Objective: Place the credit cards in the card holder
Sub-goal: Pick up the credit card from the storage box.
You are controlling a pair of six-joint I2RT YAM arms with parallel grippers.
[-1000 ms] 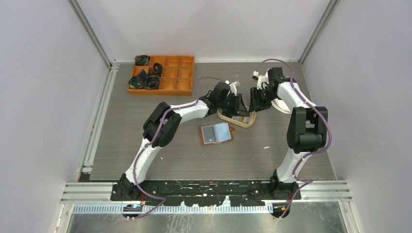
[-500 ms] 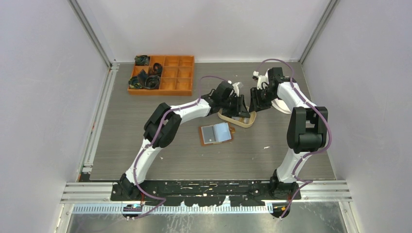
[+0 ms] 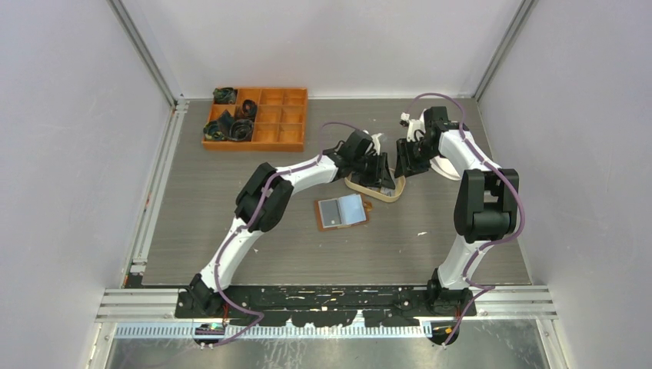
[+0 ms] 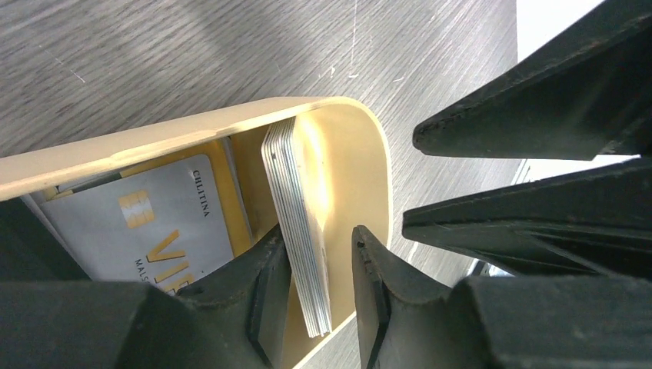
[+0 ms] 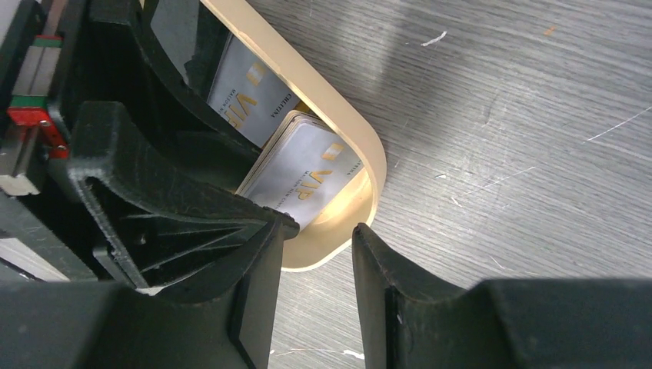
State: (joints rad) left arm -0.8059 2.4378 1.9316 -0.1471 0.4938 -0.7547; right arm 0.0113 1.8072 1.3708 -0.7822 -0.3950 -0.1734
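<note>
The left gripper (image 4: 317, 244) reaches into the oval tray (image 4: 154, 142), jaws part-open astride the credit cards (image 4: 296, 207), stacked on edge against its wall, seemingly to pinch them; the right gripper (image 5: 315, 231) hovers by the rim, jaws part-open, empty; the card holder (image 3: 342, 211) lies open on the surface (image 3: 430, 246) nearby.

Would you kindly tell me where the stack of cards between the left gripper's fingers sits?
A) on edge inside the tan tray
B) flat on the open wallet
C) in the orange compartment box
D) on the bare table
A: the left wrist view shows the card stack standing on edge inside the tan tray, between the fingers of the left gripper.
</note>
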